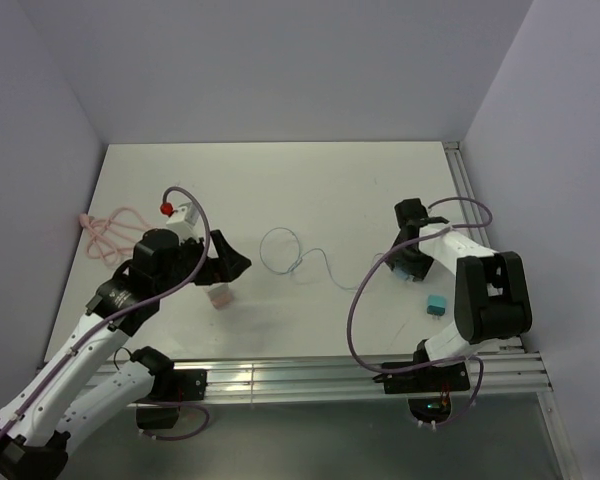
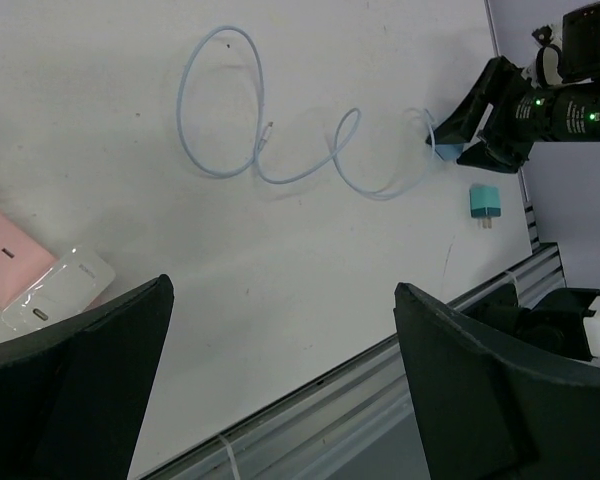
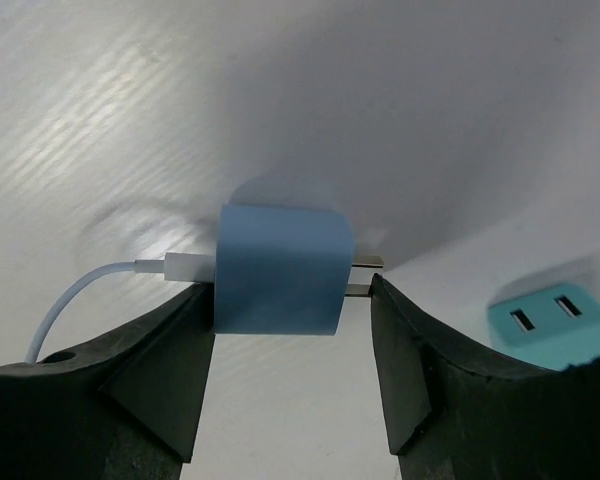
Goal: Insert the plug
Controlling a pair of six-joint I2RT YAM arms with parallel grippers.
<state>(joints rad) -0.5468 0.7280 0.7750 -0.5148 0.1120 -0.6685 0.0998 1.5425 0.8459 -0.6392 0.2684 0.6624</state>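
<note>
Plug (image 2: 268,131) lies inside its wire (image 2: 185,100) loop, well apart from both jaw pairs | left gripper (image 2: 283,292) spread wide, empty | right gripper (image 3: 285,290) closed on blue adapter (image 3: 280,262), pinching it; I should avoid squeezing prongs (image 3: 365,263) | left wrist view shows plug, pink socket strip (image 2: 5,262); right wrist alone shows prongs

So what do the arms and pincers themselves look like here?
The left arm and right arm have white links and black joint housings, each with a looping purple cable. Left pincer and right pincer have chunky matte-black wedge fingers. Green lights glow on the right wrist.
</note>
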